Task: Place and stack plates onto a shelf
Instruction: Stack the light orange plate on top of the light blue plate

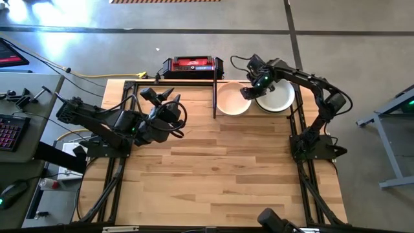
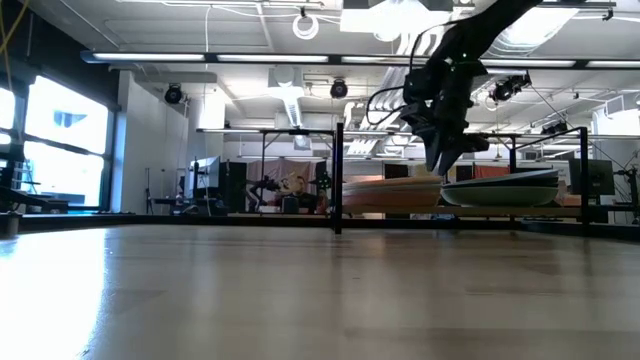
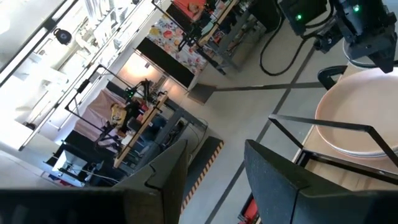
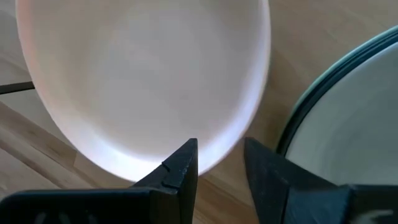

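A pale pink plate (image 1: 233, 100) (image 4: 143, 81) lies on the shelf (image 1: 194, 97), just right of its black upright divider (image 1: 214, 97). Beside it, farther right, is a stack of plates (image 1: 277, 98) (image 4: 348, 130) with a white one on top and a dark green rim below. My right gripper (image 1: 249, 90) (image 4: 221, 165) points steeply down, open, with its fingertips over the pink plate's rim on the side facing the stack. The low view shows it (image 2: 440, 165) a little above the plates. My left gripper (image 1: 160, 97) (image 3: 214, 180) is open and empty, held high and level over the shelf's left half.
A red-and-black box (image 1: 192, 65) stands just beyond the table's far edge, behind the shelf. The shelf's black rod frame runs along the far edge and both sides. The wide wooden table top (image 1: 220, 168) lies bare toward the near edge.
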Robot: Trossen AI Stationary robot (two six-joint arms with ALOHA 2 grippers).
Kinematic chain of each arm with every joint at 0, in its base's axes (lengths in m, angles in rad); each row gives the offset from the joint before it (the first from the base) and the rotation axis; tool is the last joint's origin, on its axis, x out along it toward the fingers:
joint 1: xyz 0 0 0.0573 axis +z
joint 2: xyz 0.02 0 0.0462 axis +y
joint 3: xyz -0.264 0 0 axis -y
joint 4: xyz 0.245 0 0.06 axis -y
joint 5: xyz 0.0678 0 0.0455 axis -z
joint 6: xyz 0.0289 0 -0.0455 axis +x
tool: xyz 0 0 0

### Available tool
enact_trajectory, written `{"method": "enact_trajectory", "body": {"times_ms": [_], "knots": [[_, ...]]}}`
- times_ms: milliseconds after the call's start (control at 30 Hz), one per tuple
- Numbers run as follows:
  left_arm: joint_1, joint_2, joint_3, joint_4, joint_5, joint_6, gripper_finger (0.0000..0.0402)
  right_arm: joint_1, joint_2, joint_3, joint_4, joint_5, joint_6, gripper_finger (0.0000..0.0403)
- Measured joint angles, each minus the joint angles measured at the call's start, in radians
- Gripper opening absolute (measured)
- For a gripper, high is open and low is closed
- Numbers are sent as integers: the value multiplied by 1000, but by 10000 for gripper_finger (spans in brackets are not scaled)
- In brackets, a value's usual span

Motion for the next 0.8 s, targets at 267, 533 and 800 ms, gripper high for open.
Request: {"method": "enact_trajectory", "body": {"times_ms": [267, 533, 800], "knots": [[0, 0, 0, -6, 0, 0, 147, 0, -16, 0, 3, -3, -2, 110], [0, 0, 0, -13, 0, 0, 147, 8, -19, 0, 15, -15, -3, 110], [0, 0, 0, -13, 0, -1, 147, 35, -6, 0, 17, -14, -3, 110]]}}
